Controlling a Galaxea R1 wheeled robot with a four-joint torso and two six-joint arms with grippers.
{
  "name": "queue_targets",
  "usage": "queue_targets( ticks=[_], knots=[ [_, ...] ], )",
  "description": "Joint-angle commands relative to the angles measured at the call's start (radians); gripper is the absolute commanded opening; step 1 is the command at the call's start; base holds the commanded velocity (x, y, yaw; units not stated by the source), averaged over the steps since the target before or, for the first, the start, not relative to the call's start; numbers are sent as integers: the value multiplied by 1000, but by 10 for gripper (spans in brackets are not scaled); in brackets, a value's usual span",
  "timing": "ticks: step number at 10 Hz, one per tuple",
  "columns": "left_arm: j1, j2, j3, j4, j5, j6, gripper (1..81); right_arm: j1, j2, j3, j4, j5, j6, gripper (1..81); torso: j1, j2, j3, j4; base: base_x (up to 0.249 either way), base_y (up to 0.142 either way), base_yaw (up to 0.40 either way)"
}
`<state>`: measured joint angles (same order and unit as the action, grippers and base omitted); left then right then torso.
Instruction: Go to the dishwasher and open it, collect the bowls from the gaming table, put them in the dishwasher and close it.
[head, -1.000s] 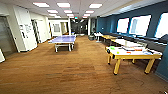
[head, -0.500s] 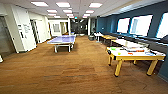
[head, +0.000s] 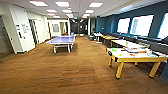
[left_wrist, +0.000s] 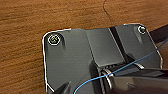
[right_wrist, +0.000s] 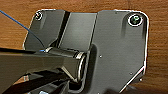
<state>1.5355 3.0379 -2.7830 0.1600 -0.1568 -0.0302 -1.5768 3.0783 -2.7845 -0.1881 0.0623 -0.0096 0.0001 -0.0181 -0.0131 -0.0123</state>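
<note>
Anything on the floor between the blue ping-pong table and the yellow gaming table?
No. In the head view, just bare brown carpet lies between the ping-pong table and the gaming table.

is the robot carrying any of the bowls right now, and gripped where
It cannot be told: the wrist views do not make out the fingers. Small bright-coloured bowls sit on the white-topped, yellow-legged gaming table.
</note>
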Motion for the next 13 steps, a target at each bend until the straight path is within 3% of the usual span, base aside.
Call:
queue_targets(
  ticks=[1,13],
  knots=[
    [-51,-5,-3,-5,42,-2,811,42,4,2,-1,-45,-3,811,0,0,0,0,185,0,0],
    [-51,0,-3,-5,42,-2,811,42,3,3,-2,-45,-3,811,0,0,0,0,185,0,0]
  ],
)
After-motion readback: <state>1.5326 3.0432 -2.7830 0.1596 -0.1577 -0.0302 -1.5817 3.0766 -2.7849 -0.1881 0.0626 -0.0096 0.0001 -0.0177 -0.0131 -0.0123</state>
